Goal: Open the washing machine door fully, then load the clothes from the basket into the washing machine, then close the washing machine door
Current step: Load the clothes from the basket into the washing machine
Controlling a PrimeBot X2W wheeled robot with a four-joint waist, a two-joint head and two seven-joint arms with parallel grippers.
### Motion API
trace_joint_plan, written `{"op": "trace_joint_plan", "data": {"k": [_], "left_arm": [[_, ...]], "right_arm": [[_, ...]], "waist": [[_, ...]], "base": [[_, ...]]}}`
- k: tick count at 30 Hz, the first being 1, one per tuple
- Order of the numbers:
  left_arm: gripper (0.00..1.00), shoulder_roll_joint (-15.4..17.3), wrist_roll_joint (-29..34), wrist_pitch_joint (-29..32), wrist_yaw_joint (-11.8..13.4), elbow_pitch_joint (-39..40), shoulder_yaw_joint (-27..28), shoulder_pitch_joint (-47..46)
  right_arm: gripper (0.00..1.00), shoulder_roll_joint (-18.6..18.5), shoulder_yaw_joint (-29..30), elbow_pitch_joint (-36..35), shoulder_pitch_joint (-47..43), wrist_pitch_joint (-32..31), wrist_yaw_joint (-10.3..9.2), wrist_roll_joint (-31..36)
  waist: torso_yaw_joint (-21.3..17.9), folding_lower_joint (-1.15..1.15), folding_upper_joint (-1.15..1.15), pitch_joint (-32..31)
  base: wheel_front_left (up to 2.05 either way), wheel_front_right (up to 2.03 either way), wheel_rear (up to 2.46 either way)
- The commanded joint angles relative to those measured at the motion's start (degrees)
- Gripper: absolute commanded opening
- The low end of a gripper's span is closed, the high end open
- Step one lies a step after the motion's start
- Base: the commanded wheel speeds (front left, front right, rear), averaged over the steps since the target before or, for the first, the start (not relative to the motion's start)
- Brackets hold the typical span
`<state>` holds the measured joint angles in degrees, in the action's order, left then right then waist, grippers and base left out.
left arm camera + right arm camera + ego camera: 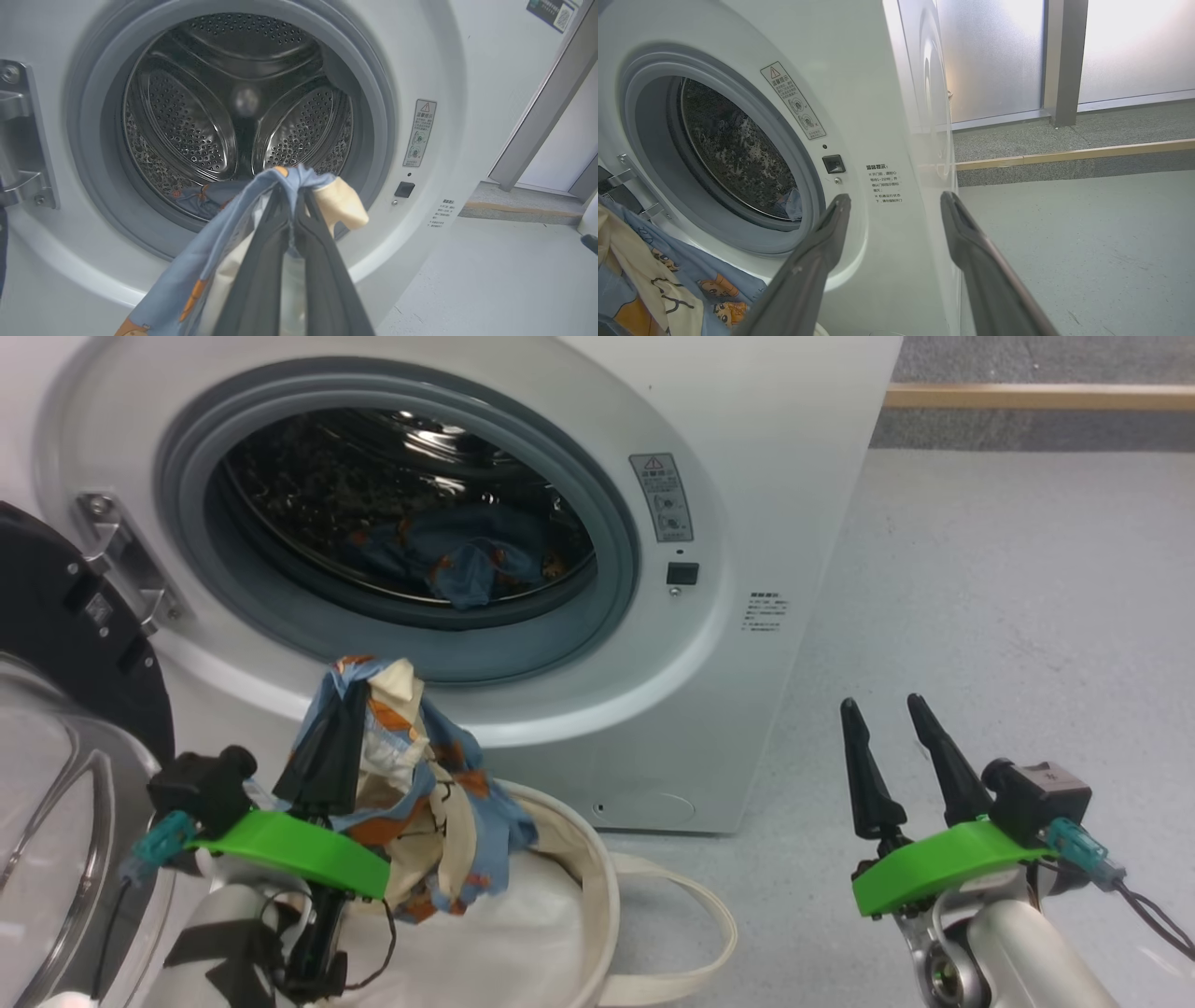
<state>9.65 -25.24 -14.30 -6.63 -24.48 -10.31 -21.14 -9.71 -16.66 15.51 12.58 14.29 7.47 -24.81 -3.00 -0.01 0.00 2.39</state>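
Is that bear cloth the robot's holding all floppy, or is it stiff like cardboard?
Probably floppy: the clothes hang in folds from the left gripper, drooping toward the basket. Likely light, since one pinch holds the bunch up. It may drag or snag on the grey gasket going in.

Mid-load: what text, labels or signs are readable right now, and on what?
"温馨提示:" heads the printed notice on the washing machine front; smaller lines below unreadable.
Triangle sign on the warning sticker beside the opening; its characters too blurred.
Print on the dark label, machine's top corner: too small.
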Motion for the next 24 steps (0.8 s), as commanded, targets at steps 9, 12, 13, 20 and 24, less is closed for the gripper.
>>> {"op": "trace_joint_plan", "data": {"k": [9, 12, 13, 20, 24], "left_arm": [[0.00, 2.9, 0.3, 0.2, 1.0, 3.8, 3.0, -7.6], [0.00, 3.3, 1.0, 0.1, 1.5, 4.3, 3.3, -12.8], [0.00, 3.4, 1.2, 0.0, 1.8, 4.4, 3.5, -14.7], [0.00, 2.9, 2.1, -0.5, 2.7, 0.0, 5.1, -25.1], [0.00, 2.0, 2.2, -0.7, 2.5, -4.0, 6.7, -27.6]], "right_arm": [[1.00, -0.7, -1.5, -1.5, 0.9, 0.7, 0.02, -0.4], [1.00, -1.0, -1.9, -1.5, 1.2, 0.7, 0.02, -0.3], [1.00, -1.2, -2.0, -1.5, 1.4, 0.7, 0.02, -0.3], [1.00, -1.9, -3.1, -1.8, 2.6, 0.7, 0.02, -0.1], [1.00, -2.3, -3.0, -2.1, 3.1, 0.7, 0.02, 0.3]], "waist": [[0.1, 0.01, 0.00, 0.6], [0.1, 0.01, 0.00, 1.3], [0.1, 0.01, 0.00, 1.7], [-1.4, 0.01, 0.00, 4.8], [-2.7, 0.01, 0.00, 7.1]], "base": [[0.00, 0.00, 0.00], [0.00, 0.00, 0.00], [0.00, 0.00, 0.00], [0.00, 0.00, 0.00], [0.00, 0.00, 0.00]]}}
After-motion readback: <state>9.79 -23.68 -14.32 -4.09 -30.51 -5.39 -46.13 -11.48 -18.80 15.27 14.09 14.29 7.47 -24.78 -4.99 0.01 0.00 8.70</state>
